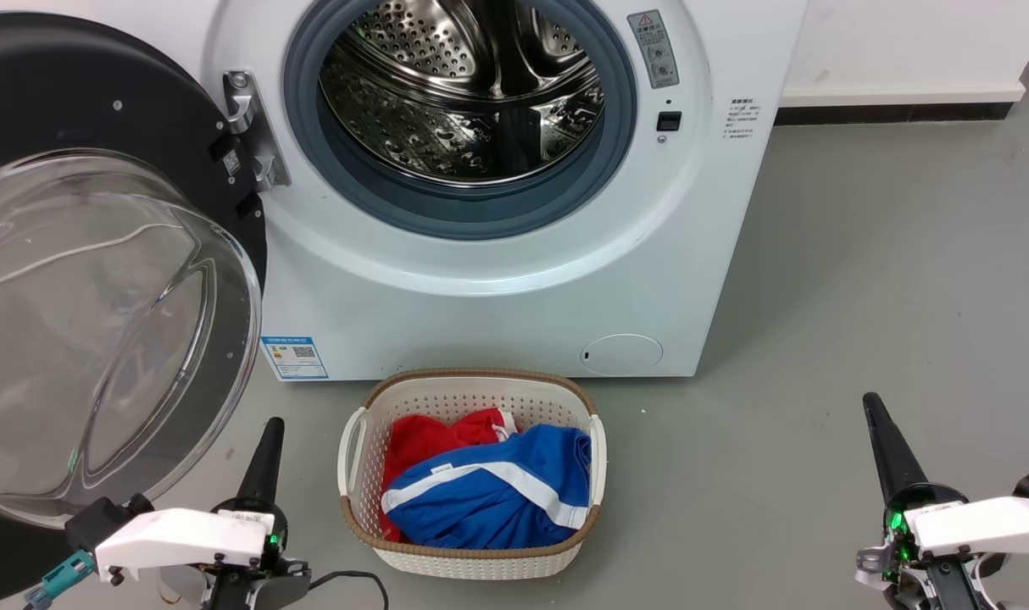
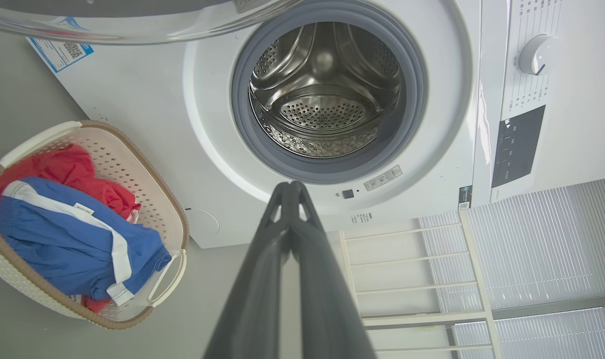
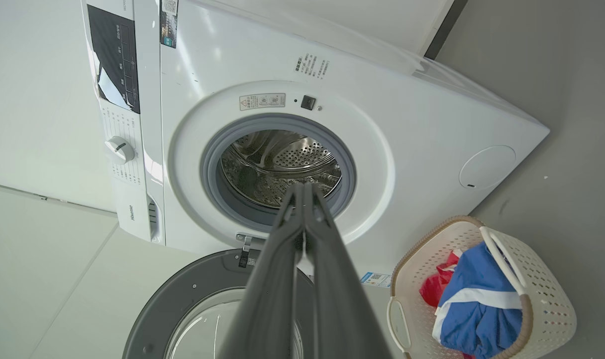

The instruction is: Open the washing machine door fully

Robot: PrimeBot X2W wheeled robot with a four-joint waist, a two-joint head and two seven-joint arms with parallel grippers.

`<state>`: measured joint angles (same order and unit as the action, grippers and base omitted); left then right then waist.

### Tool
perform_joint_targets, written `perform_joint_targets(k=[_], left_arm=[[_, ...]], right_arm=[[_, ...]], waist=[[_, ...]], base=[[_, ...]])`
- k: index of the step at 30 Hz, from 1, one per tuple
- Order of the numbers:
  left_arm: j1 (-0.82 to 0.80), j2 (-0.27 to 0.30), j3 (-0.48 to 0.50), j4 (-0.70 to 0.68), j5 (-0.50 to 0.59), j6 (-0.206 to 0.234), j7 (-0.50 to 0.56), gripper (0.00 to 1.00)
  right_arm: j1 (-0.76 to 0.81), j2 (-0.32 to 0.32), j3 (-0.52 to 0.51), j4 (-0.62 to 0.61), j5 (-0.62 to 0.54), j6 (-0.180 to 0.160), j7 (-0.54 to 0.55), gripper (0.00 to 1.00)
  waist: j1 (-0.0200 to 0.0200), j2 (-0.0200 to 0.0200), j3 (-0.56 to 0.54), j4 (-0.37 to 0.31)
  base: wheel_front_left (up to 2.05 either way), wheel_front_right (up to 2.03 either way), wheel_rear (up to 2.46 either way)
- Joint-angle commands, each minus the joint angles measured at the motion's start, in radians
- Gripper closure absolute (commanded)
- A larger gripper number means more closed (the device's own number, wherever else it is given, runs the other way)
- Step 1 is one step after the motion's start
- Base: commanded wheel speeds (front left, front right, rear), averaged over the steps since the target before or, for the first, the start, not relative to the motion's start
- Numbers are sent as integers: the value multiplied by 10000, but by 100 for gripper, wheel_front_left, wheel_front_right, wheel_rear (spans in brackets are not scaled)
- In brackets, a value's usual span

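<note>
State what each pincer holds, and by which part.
Nothing. The left pincer and right pincer are both shut on air, clear of the washing machine door.

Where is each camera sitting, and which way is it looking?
Head view: on the robot's head, looking forward and down at the open washing machine door, the drum and the basket; the left gripper and right gripper show at the bottom corners.
Left wrist view: on the left wrist, looking along its two shut fingers at the drum.
Right wrist view: on the right wrist, looking along its shut fingers at the drum.
Shared: both wrist views show the drum and the basket.
</note>
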<state>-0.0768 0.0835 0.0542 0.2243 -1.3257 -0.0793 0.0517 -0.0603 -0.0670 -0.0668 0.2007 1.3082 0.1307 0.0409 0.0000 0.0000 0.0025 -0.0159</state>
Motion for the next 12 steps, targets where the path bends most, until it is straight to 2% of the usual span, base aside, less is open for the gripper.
perform_joint_targets(k=[1, 12], left_arm=[[-200, -18, 91, -19, -229, -104, 66, 100], [-256, -128, 260, 55, -1075, -234, 246, 100]], right_arm=[[-209, -51, -40, 9, 278, 0, 61, 100], [-313, -36, -107, 143, 1225, 0, 216, 100]], waist=[[0, 0, 0, 7], [0, 0, 2, 49]], base=[[0, 0, 0], [0, 0, 0]])
